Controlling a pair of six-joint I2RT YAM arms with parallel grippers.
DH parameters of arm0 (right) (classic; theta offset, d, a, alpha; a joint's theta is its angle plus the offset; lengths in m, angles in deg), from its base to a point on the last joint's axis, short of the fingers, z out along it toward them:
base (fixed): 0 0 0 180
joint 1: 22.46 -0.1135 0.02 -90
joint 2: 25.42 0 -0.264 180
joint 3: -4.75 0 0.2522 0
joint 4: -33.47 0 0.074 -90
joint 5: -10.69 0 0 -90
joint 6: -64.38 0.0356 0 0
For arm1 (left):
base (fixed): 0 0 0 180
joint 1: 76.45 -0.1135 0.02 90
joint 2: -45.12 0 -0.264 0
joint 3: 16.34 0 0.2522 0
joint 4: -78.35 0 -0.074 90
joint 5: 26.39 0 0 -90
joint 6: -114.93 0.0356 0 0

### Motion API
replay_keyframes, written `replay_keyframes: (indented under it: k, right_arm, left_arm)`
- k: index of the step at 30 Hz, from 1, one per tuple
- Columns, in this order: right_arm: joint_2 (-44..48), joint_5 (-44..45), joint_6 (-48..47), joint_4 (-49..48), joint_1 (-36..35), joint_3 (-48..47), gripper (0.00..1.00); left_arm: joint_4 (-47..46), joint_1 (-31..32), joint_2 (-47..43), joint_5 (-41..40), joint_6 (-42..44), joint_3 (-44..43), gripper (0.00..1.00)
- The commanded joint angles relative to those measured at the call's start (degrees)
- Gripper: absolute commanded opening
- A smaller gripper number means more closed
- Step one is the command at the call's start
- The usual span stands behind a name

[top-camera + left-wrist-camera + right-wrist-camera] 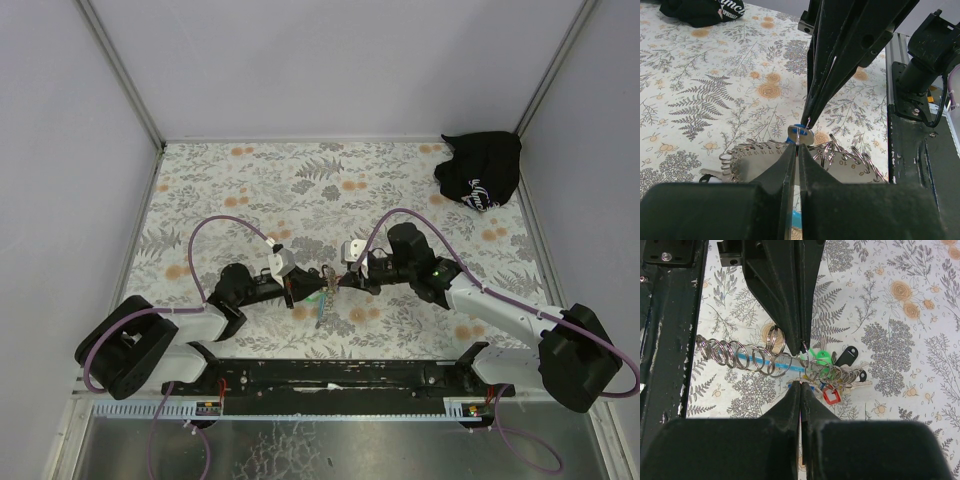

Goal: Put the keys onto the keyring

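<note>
My two arms meet nose to nose over the middle of the flowery bench (250, 190). My left jaws are pressed shut. The tiny silver key with a blue top (801, 135) sticks up right at their tips, and I think they pinch its bottom edge. My right jaws are shut too. They come at the key from the other side, and their tips touch its little wire loop. The keyring (760, 360), a bunch of silver rings on a light-blue strap with a small green bit, is right there between them. Its row of rings runs sideways across my right jaws. I think the key must slide along that line. I cannot find the yellow one.
</note>
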Motion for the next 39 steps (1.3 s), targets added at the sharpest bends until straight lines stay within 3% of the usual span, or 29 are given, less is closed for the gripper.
replay_keyframes:
  k: [1,39]
  right_arm:
    - [0.8,0.6,-0.9,-0.6,-0.6,-1.7,0.00]
    - [1.7,-0.4,-0.1,-2.0,-0.6,-1.1,0.00]
  left_arm:
    - [-4.3,-0.4,-0.5,0.8,-0.2,-1.8,0.00]
    - [-3.5,-1.3,1.2,2.1,0.2,-2.5,0.00]
